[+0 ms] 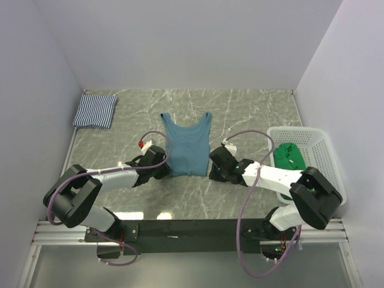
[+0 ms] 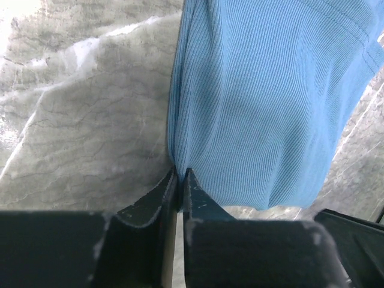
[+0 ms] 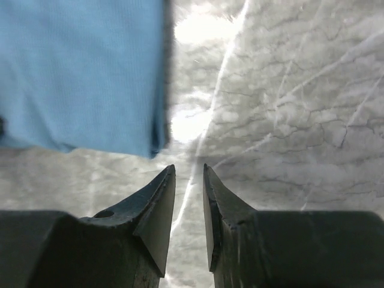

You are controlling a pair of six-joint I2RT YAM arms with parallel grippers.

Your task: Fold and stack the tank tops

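One teal top [image 1: 186,147], one striped [image 1: 95,111], one green [image 1: 289,156]

Fine-ribbed, matt knit cloth on the teal-blue tank top [image 2: 270,108]. Smooth, glossy grey marble-look table [image 3: 288,90], with white glare. Soft matt cloth on the striped tank top [image 1: 95,110]. White plastic mesh on the basket [image 1: 321,144]. Matt black left gripper [image 2: 180,173], scuffed whitish.
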